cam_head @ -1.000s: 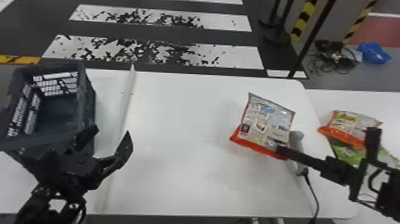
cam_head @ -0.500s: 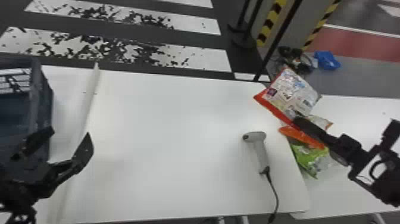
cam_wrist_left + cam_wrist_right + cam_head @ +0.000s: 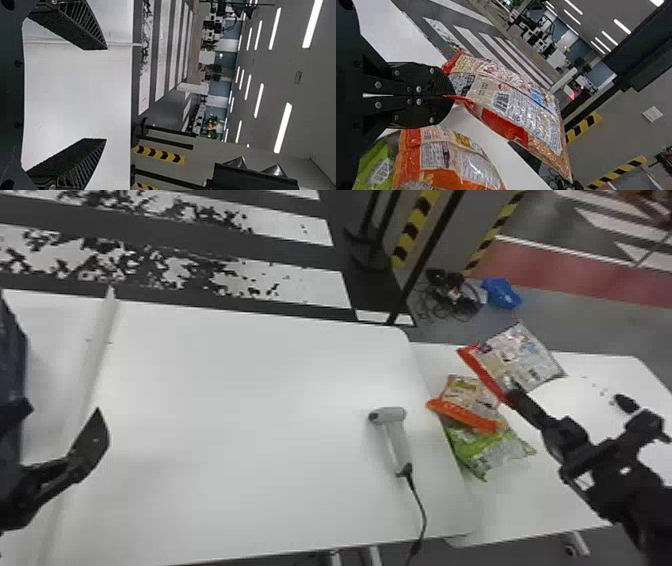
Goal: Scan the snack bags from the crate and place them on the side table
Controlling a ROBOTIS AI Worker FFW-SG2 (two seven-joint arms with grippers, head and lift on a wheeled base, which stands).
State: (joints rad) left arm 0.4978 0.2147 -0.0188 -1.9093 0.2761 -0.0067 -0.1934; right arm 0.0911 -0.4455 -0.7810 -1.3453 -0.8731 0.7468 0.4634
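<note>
I had the fingers of my right gripper (image 3: pixel 515 392) pressed together on the red-edged snack bag (image 3: pixel 525 357), clamped at its red end. The bag was over the side table (image 3: pixel 597 405) on the right, tilted, its body stretching far and right from my fingertips. In the head view its far corner crossed the line of the side table's far edge. Side-table surface spread out to its right, giving some room that way.

Just near and left of it lay the orange-edged snack bag (image 3: pixel 467 397), partly on top of the green snack bag (image 3: pixel 485 450). Both were right up by the main table's right edge, so room was tight on that side. In the right wrist view, white tabletop showed between the bag I held and the orange-edged one.

My left gripper (image 3: pixel 65 409) was at the left of the main table (image 3: pixel 250 415), beside the dark crate (image 3: pixel 10 355), its two fingers spread wide with only air between them. From there a broad width of white surface ran right to the handheld scanner (image 3: pixel 395 435), which lay a little in from the right edge, its cable (image 3: pixel 422 510) trailing over the near edge. A pale raised strip (image 3: pixel 95 355) ran from far to near close by the crate.
</note>
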